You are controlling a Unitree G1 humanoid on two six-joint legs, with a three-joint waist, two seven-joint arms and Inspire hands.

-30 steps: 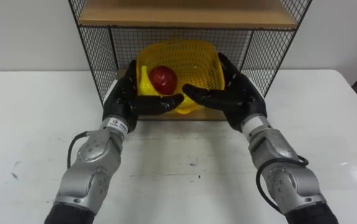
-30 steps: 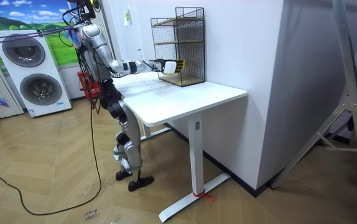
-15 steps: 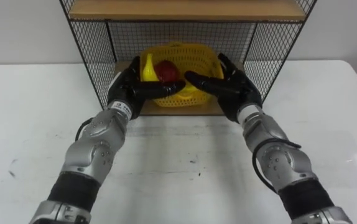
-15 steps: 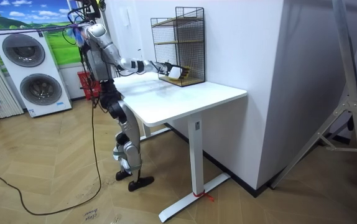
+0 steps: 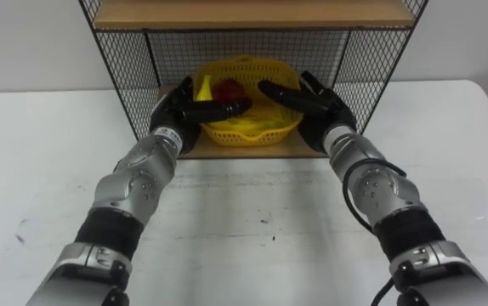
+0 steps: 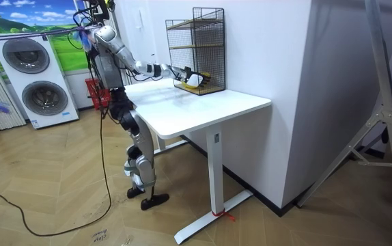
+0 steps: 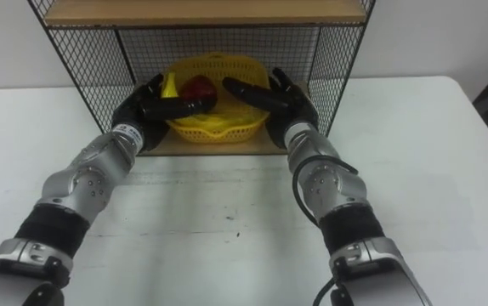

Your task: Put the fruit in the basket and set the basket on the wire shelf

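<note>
Here, basket [image 5: 252, 129] on wire shelf [image 5: 129, 68], left hand [image 5: 176, 110] and right hand [image 5: 320, 115] straight-fingered against it, fruit [image 5: 227, 89] half-hidden

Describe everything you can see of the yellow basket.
The yellow basket looks like plastic lattice, shallow, with a wavy rim. It appears to rest upright on the wooden bottom board of the wire shelf, holding a red fruit and a yellow fruit. The left hand and right hand flank it, fingers against its sides, thumbs reaching over its rim.
</note>
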